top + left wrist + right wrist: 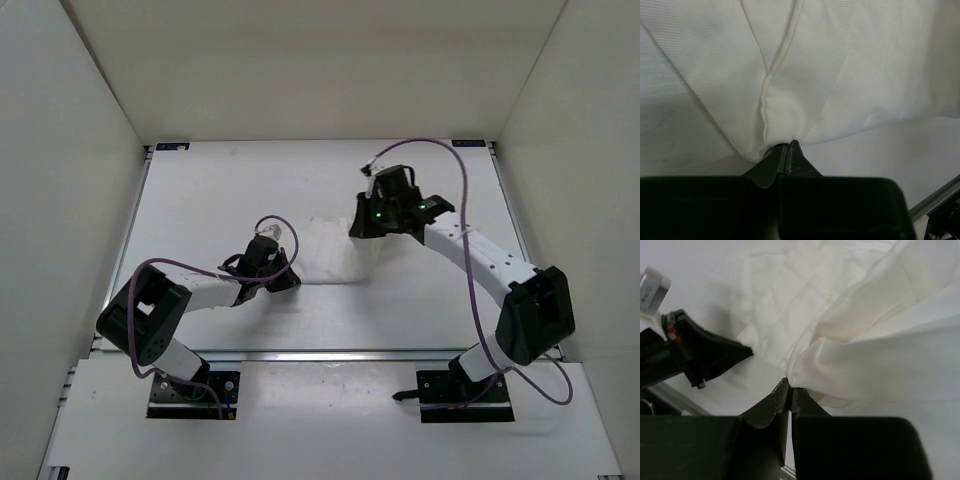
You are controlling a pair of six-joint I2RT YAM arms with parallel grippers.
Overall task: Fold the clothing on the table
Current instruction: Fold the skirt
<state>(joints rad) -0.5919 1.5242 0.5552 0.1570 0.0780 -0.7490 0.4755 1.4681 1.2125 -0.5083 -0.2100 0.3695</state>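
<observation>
We are pinching the clothing with both hands at once. This way, one side of it can be lifted and carried over while the other is held, rather than one hand dragging the thin cloth into a heap.

Our left hand is clamped on the cloth with its fingers pressed together. A seamed hem is running straight down into the tips, and the fabric is fanning up and away from them in a taut, sloping sheet.

Our right hand is closed too, its fingers meeting at a gathered fold that is bunching right up against the tips. We are judging that cloth is truly caught there, but the contact itself is hidden behind the fingers.

Part of the clothing is resting on the surface between the two hands, spreading out just beyond the fingertips of each, so the hands are facing one another across it. From the right wrist, the left hand is showing off to the left of the right hand's tips, with a flat stretch of cloth between them.

We are reading this as a fold already under way, with the right hand holding its side of the garment raised and drawn over toward the left. The next move is calling for the right hand to carry its edge over to the left while the left hand stays low.
</observation>
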